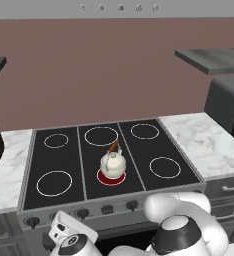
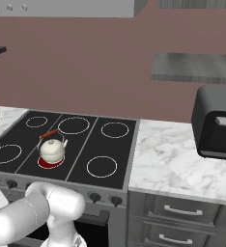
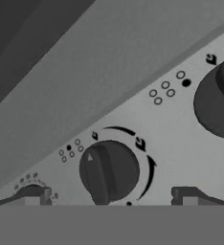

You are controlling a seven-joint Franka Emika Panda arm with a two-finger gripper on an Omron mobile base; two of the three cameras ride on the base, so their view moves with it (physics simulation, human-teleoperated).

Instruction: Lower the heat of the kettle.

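Jaws point(image 3: 110, 196) stand open, holding nothing, short of the stove knob point(image 3: 109, 171).
Center on the knob's ridge, close, then turn gently: kettle point(image 1: 112, 162) sits on the red burner point(image 1: 111, 177).

No readable words or numbers; the stove's front panel point(image 3: 133, 115) bears small arrows and burner-dot diagrams (beside each knob point(image 3: 108, 171)).

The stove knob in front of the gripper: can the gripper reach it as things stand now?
Probably yes. The gripper is open, its fingertips still short of the knob, and nothing lies between them.
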